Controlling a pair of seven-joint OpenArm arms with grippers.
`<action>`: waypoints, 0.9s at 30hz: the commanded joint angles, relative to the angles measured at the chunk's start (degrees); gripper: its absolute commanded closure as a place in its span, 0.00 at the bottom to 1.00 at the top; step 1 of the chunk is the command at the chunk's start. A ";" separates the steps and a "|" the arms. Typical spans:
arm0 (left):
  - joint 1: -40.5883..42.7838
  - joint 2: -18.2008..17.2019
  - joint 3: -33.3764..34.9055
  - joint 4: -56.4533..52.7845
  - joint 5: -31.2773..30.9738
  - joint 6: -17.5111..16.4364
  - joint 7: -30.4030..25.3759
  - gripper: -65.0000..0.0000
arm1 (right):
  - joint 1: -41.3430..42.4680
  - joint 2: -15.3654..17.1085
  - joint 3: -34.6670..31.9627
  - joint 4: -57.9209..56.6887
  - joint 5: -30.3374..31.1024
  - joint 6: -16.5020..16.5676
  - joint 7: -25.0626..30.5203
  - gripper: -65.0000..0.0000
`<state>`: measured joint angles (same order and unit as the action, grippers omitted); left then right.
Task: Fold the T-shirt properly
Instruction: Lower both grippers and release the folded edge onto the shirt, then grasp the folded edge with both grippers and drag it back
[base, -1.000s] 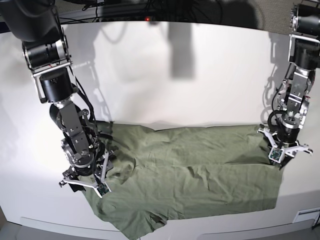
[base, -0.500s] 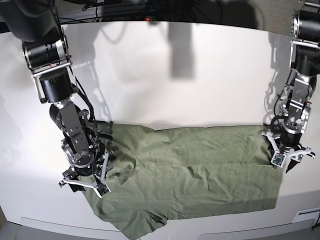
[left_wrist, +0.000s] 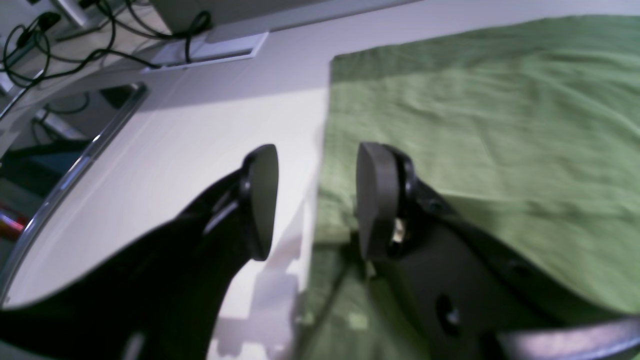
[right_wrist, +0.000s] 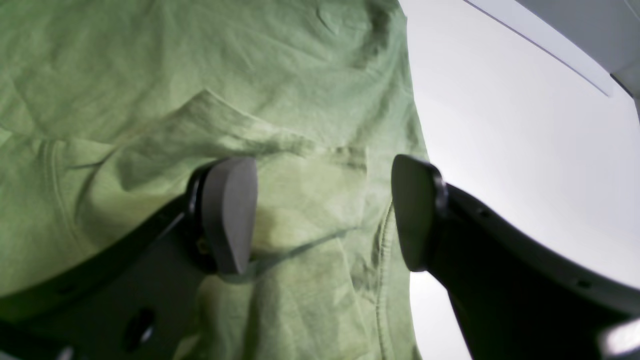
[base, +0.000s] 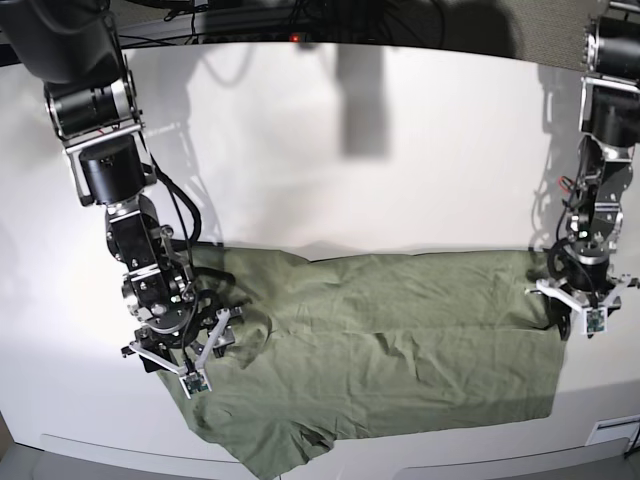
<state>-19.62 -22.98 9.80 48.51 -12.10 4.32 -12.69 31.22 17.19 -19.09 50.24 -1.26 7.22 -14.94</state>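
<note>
We see the T-shirt (base: 370, 350) spread wide and wrinkled across the near half of the white surface (base: 330, 150), one corner of it hanging over the front edge. Our right claw (right_wrist: 322, 210) hovers over the garment's end on the base view's left, its jaws spread apart with nothing between them; beneath them lie a folded flap of green cloth and a stitched hem, and bare surface shows just beyond one finger. Our left claw (left_wrist: 312, 200) sits at the opposite end, straddling the shirt's straight side edge, one pad (left_wrist: 262, 200) over the white surface and the other over the cloth. Its jaws are parted too, gripping nothing. In the base view both claws hang just above the shirt's outer ends, well apart from each other.
</note>
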 joint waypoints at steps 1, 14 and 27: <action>0.15 -0.83 -0.37 2.86 -0.22 0.31 -1.09 0.61 | 1.92 0.42 0.63 1.03 0.24 -0.66 0.94 0.36; 6.25 1.70 -0.39 11.26 0.04 0.17 4.33 0.61 | -2.69 0.42 10.62 1.18 9.35 9.38 -3.87 0.36; 5.01 5.22 -2.71 8.63 0.04 0.20 10.54 0.61 | -9.81 0.44 12.61 1.18 9.03 13.86 0.28 0.36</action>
<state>-13.34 -16.97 7.60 56.45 -12.10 4.19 -0.54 20.16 17.12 -6.72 50.61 7.75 20.69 -14.61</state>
